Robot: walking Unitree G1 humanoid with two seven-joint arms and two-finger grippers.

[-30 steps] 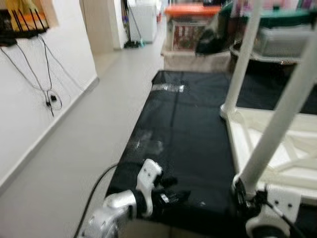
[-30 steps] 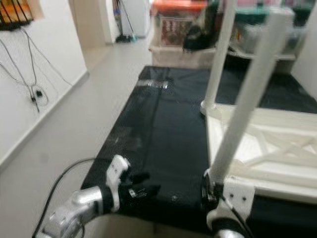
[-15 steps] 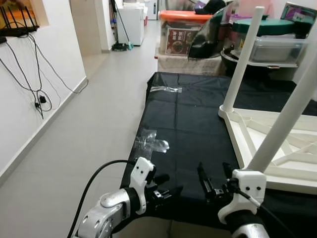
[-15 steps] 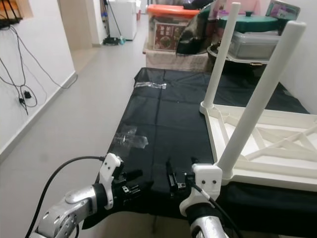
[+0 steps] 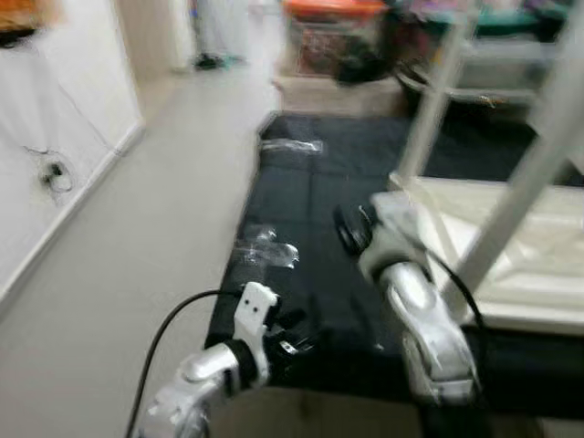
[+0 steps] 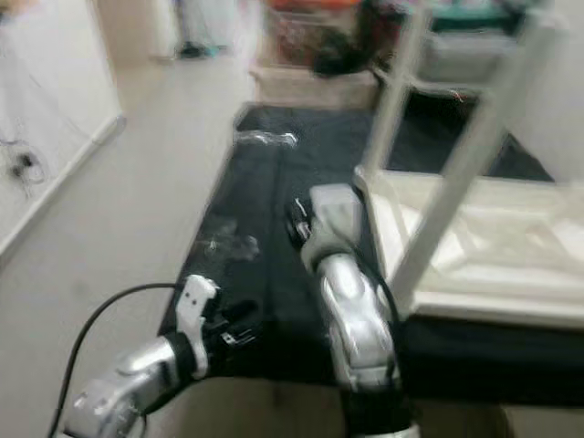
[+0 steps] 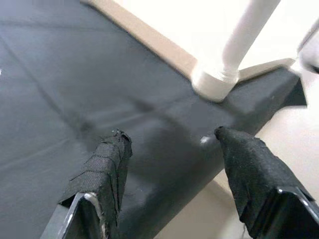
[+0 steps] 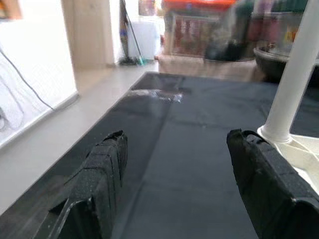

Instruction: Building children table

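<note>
A white children's table (image 5: 511, 265) lies upside down on a black mat (image 5: 301, 201), its legs pointing up. The near leg (image 5: 516, 201) rises at the right and the far leg (image 5: 436, 100) stands behind it. My right arm is raised over the mat, and its right gripper (image 5: 349, 228) is open just left of the table frame. Along its fingers (image 8: 102, 174) I see the mat and the far leg (image 8: 295, 74). My left gripper (image 5: 294, 343) hangs open and empty over the mat's near edge, facing the foot of the near leg (image 7: 215, 82).
Storage boxes (image 5: 333, 41) and a bin are stacked beyond the mat's far end. Bare grey floor (image 5: 137, 246) runs along the mat's left side up to a white wall with hanging cables (image 5: 50, 173). Clear tape patches (image 5: 265, 251) lie on the mat. The head views are blurred.
My right arm has lifted from beside the near leg's foot and reached forward over the mat. The left gripper has stayed low at the mat's near edge. The view has shifted and blurred.
</note>
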